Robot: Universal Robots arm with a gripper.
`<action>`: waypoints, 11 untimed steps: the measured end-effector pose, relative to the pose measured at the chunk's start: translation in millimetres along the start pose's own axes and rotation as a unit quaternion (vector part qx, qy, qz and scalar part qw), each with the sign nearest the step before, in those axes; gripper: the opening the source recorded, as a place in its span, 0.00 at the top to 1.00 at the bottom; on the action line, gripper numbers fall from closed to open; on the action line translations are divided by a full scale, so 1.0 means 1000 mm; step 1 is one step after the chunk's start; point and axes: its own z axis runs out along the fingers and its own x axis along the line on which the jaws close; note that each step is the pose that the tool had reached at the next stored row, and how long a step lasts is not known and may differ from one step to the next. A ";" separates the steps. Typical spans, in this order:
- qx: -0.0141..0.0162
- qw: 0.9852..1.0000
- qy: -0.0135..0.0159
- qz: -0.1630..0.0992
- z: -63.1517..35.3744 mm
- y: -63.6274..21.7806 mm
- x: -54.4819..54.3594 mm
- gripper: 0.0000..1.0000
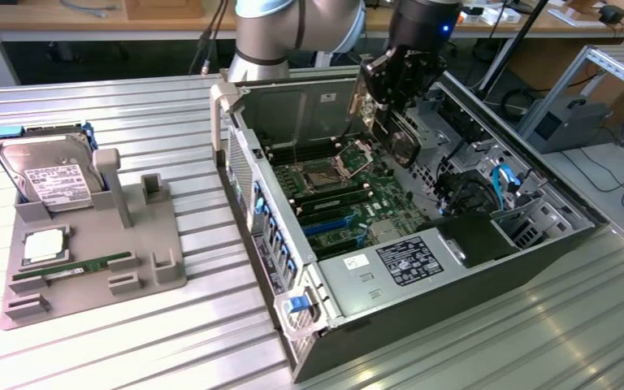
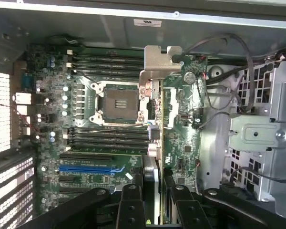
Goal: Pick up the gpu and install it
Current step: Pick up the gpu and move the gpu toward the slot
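The gpu (image 1: 399,138), a dark flat card with a silver bracket, hangs on edge over the open computer case (image 1: 290,268). My gripper (image 1: 396,81) is shut on it from above. In the wrist view the gpu (image 2: 155,143) appears edge-on, with its silver bracket (image 2: 157,59) at the far end, and the black fingers (image 2: 129,202) clamp it on both sides of my gripper (image 2: 152,202). The card hovers above the motherboard (image 2: 181,119), beside the CPU socket (image 2: 117,102). The blue expansion slot (image 2: 88,168) lies apart from the card, uncovered.
A grey parts holder (image 1: 144,244) on the exterior view's left carries a silver hard drive (image 1: 46,175), a green RAM stick (image 1: 74,266) and a CPU (image 1: 43,244). Case walls, cables (image 2: 219,95) and a metal drive cage (image 2: 262,133) crowd the board's edges.
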 end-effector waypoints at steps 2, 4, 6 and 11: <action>0.000 1.000 0.000 -0.003 0.0013 -0.0004 -0.007 0.73; 0.000 1.000 0.000 -0.004 0.0014 -0.0004 -0.008 0.73; 0.000 1.000 0.000 -0.004 0.0015 -0.0005 -0.008 0.73; 0.000 1.000 0.000 -0.004 0.0015 -0.0005 -0.008 0.73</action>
